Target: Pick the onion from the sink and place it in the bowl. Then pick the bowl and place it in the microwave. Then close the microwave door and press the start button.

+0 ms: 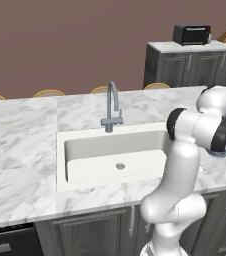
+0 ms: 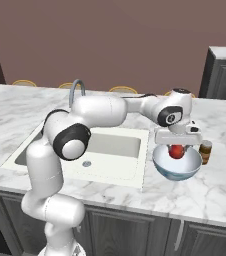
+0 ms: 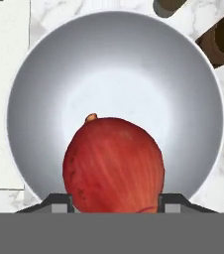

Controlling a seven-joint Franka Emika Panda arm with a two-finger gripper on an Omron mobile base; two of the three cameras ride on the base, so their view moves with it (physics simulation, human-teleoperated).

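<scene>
The onion (image 3: 114, 166), a rounded red bulb with fine lengthwise streaks and a small tan nub at its tip, is gripped between the gripper (image 2: 177, 148) jaws, directly above the bowl (image 2: 177, 165). The bowl is round, with a smooth plain inside and a bluish outside, and it stands on the veined white marble counter (image 1: 25, 165). Just left of the bowl, the rectangular off-white sink (image 1: 110, 155) is set into the marble. A small brown jar (image 2: 205, 152) stands just right of the bowl; no writing can be read on it.
</scene>
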